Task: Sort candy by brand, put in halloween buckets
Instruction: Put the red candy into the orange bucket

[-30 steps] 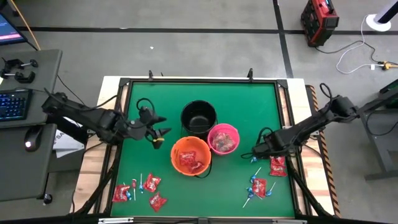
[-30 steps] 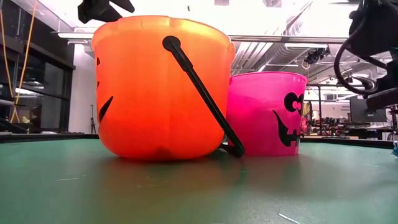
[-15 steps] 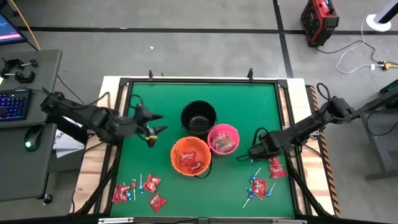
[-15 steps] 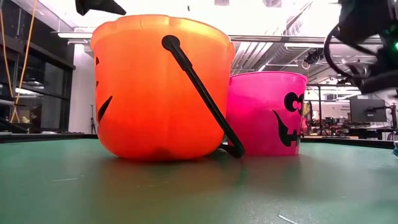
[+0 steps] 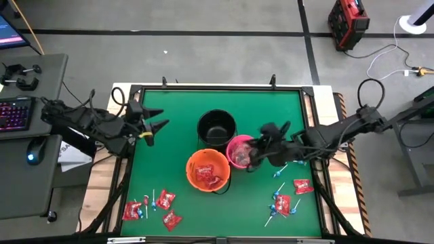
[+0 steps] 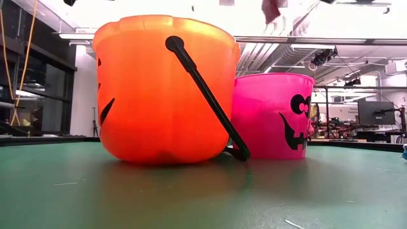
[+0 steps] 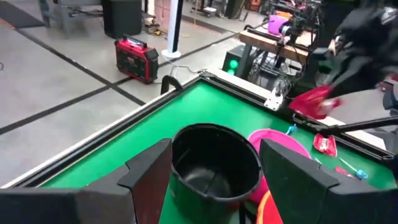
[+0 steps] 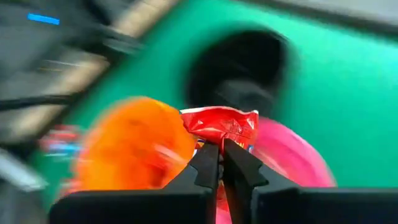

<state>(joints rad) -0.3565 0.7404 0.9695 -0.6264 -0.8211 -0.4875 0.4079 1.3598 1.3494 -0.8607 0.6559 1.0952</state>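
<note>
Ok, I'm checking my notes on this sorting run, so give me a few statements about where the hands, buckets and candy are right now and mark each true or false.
1. The right hand is shut on a red candy packet. True.
2. The right hand is at the pink bucket. True.
3. The black bucket holds red packets. False: it looks empty; the orange bucket and the pink one hold candy.
4. The left hand grips a lollipop. False: it is open and empty, near the table's left edge.
5. Candy lies loose on the green table in front of the buckets on both sides. True.
</note>
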